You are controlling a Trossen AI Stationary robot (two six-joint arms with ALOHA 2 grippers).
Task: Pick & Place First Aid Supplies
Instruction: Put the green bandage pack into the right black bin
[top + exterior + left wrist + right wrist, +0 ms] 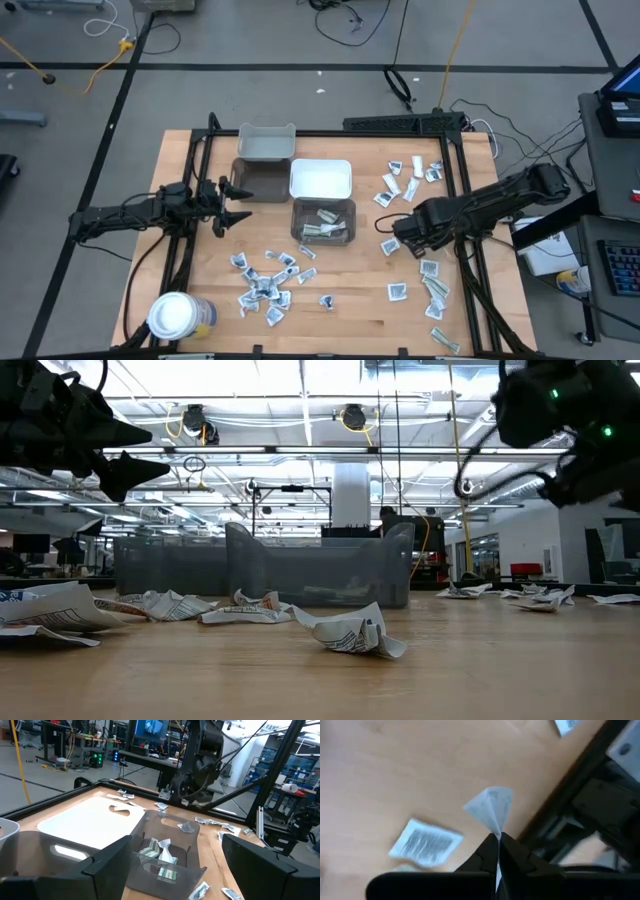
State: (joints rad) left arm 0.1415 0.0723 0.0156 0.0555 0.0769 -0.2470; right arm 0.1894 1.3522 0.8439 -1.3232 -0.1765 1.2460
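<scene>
A pale wooden table (340,310) with visible plank grain, framed by black metal rails, holds a cluster of rectangular plastic bins at its centre. One smoky translucent bin (323,220) contains a few narrow pale-green strips (150,851) and crumpled white paper. Beside it stands an open white bin (320,179), and farther back sits a grey bin (266,143).

The first aid supplies are small, flat, creased paper packets, white with dark print. One scatter of packets (265,285) lies on the near left of the table, another group (410,175) toward the far right, and more (432,285) on the near right.

The right gripper (498,840) hangs over the right side of the table, just right of the translucent bin. Its two dark fingers are pressed together on a thin white packet (491,810), folded to a pointed, tent-like shape and lifted clear of the wood. Another printed packet (426,842) lies flat below it.

The left gripper (236,200) hovers at the left of the bins, its dark pointed fingers spread apart and holding nothing.

A round jar with a white lid (176,315) stands at the near left corner.
</scene>
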